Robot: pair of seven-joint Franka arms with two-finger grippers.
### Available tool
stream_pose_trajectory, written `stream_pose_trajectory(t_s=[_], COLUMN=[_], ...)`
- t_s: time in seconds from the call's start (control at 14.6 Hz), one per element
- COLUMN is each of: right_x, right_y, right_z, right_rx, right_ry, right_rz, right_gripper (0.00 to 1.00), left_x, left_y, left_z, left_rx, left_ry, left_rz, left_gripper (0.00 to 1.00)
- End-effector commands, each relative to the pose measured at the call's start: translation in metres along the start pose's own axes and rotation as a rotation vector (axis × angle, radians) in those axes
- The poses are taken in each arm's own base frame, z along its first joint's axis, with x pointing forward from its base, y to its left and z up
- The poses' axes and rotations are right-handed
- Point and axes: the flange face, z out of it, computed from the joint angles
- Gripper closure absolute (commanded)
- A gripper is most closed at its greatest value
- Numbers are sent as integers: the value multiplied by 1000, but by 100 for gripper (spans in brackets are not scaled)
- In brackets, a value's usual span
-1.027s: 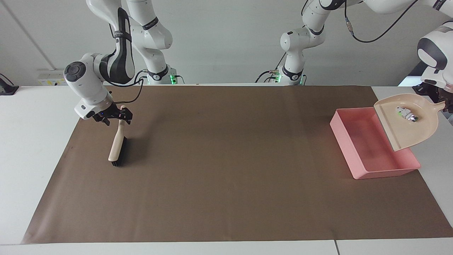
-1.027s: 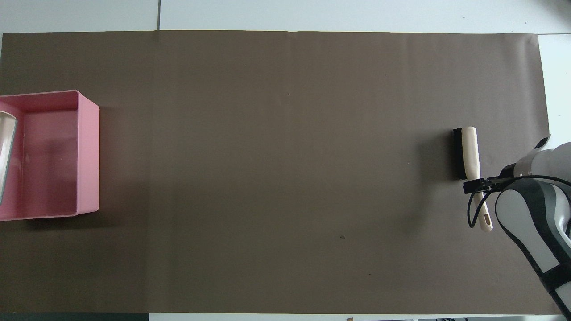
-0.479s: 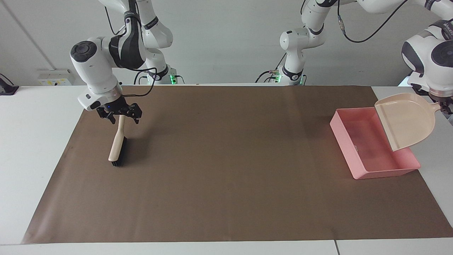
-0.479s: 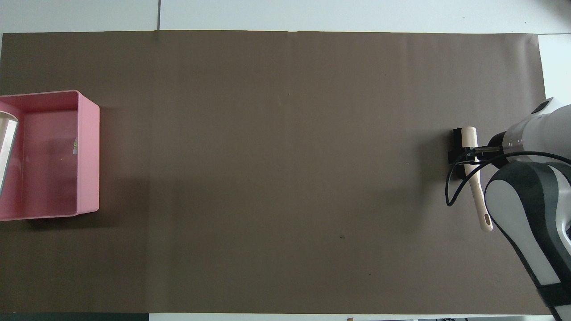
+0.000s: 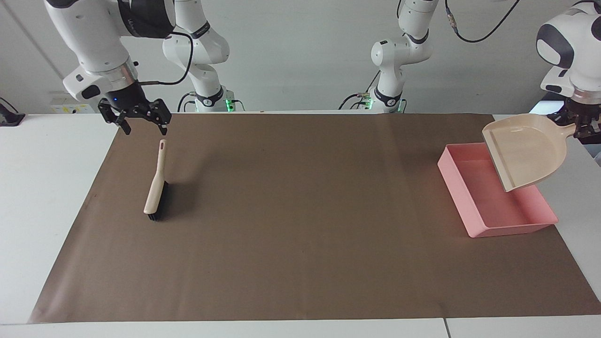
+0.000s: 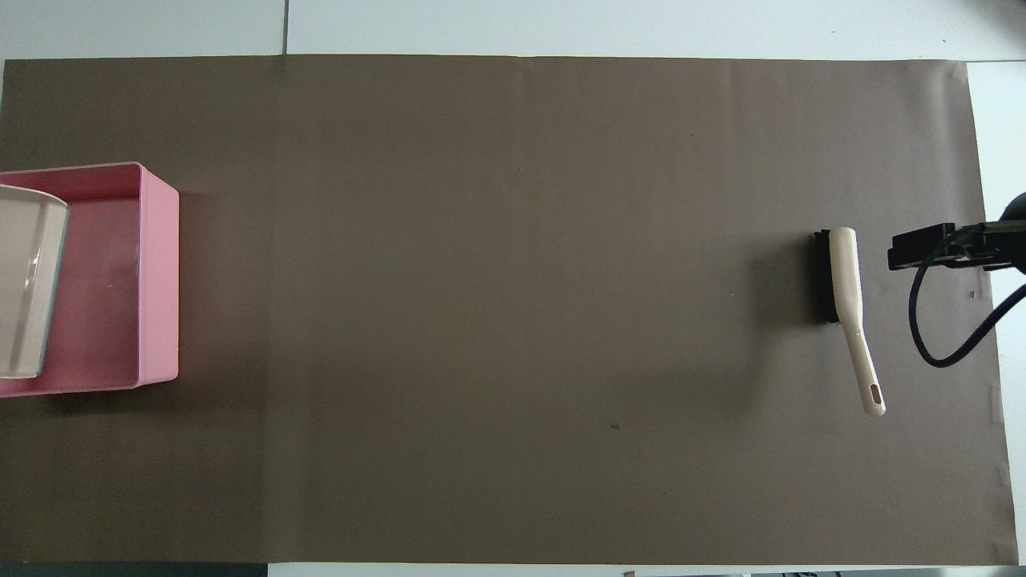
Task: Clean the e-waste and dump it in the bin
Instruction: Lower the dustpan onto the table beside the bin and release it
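My left gripper point(image 5: 583, 127) is clamped on the dustpan's point(image 5: 526, 148) handle, holding it tilted over the pink bin point(image 5: 474, 197). My right gripper point(image 5: 136, 116) hangs spread wide above the brush point(image 5: 156, 188) (lying on the brown mat point(image 5: 300, 234)). I can't make out the e-waste.

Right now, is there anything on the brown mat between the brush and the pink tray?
No. In the overhead view, the brown mat between the brush and the pink tray carries no objects; the facing view agrees.
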Motion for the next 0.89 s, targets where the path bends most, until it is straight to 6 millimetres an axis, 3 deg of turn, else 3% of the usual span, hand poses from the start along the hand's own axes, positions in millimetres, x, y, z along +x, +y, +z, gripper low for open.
stream_pose_trajectory(t_s=[0.0, 0.14, 0.41, 0.55, 0.82], right_x=[14, 14, 13, 10, 3], right_y=[19, 21, 18, 23, 19], right_z=[-25, -26, -27, -25, -25], right_rx=[-6, -4, 3, 9, -5], right_ry=[-48, -48, -49, -54, -72], right_rz=[71, 82, 76, 81, 64], right_gripper=[0, 0, 0, 0, 0], left_x=[50, 111, 211, 250, 290], left_y=[0, -10, -18, -18, -24], left_z=[-9, -19, -4, 13, 49], left_rx=[30, 42, 48, 70, 73], left_ry=[132, 162, 260, 290, 296], left_rz=[47, 139, 152, 117, 100], left_gripper=[99, 98, 98, 99, 99])
